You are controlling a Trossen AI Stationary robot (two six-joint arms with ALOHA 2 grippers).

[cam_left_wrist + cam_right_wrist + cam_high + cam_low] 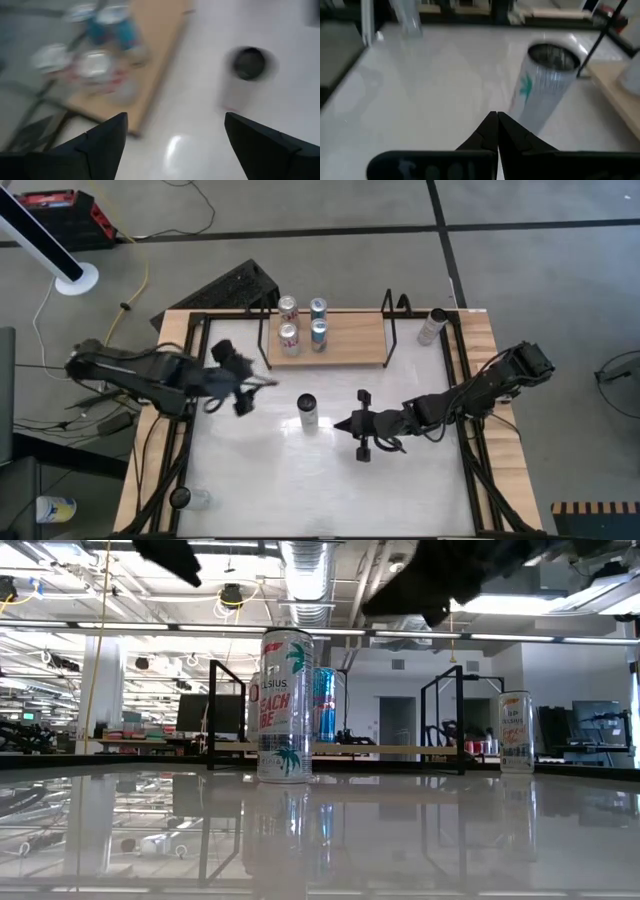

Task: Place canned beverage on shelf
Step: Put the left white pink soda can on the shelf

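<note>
left gripper point(243, 392) spread, near can point(307, 412)

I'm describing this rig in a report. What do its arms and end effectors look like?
Both arms are dark, jointed and slim. The left end effector has two broad, flat black fingers that taper to angular tips. The right end effector ends in two thin black fingers forming a point.

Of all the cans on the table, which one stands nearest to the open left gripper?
The white can standing alone on the bare tabletop, between the left gripper and the right gripper. Four other cans stand on the shelf, and one by the table's far right corner.
</note>
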